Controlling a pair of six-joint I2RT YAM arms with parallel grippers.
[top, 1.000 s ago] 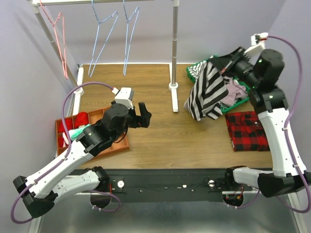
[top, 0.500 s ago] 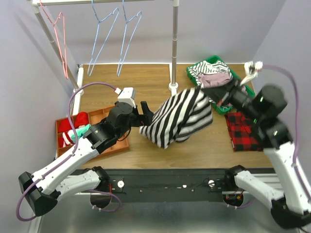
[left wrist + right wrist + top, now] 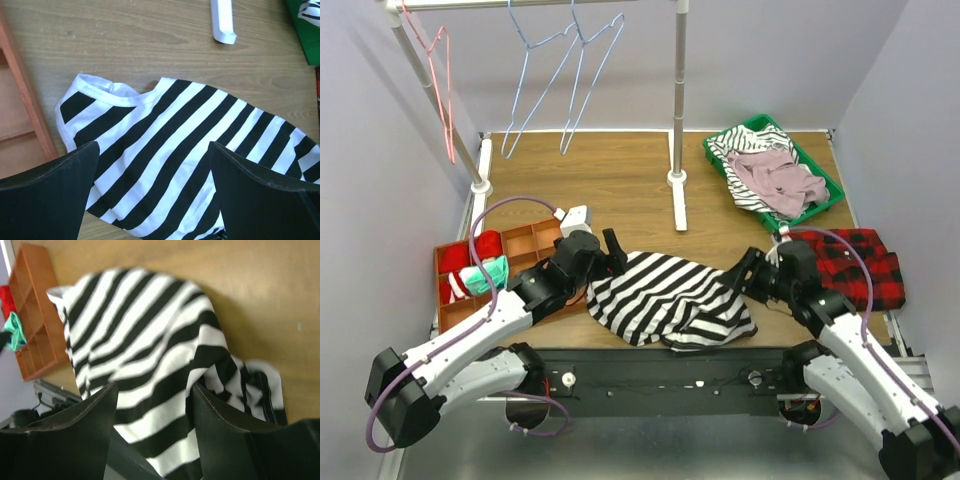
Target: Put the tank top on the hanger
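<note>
The black-and-white striped tank top (image 3: 665,298) lies crumpled flat on the table near its front edge. My left gripper (image 3: 612,258) hovers over its left end, open, with the neckline and stripes (image 3: 170,150) showing between the spread fingers (image 3: 50,195). At the right end of the cloth my right gripper (image 3: 740,278) is open, and the stripes (image 3: 145,355) lie loose under its parted fingers (image 3: 225,440). Two light-blue wire hangers (image 3: 535,75) hang from the rail at the back left, far from both grippers.
A pink-red hanger (image 3: 442,80) hangs on the left rail. The rack post (image 3: 677,100) stands mid-table on a white foot (image 3: 678,205). A green tray (image 3: 825,170) holds a pale pink garment (image 3: 775,180). Plaid cloth (image 3: 860,265) lies right; an orange compartment tray (image 3: 520,240) left.
My right arm carried the tank top from above the green tray across to the front middle of the table, lowered it there and opened its jaws. The left gripper shifted slightly toward it.
</note>
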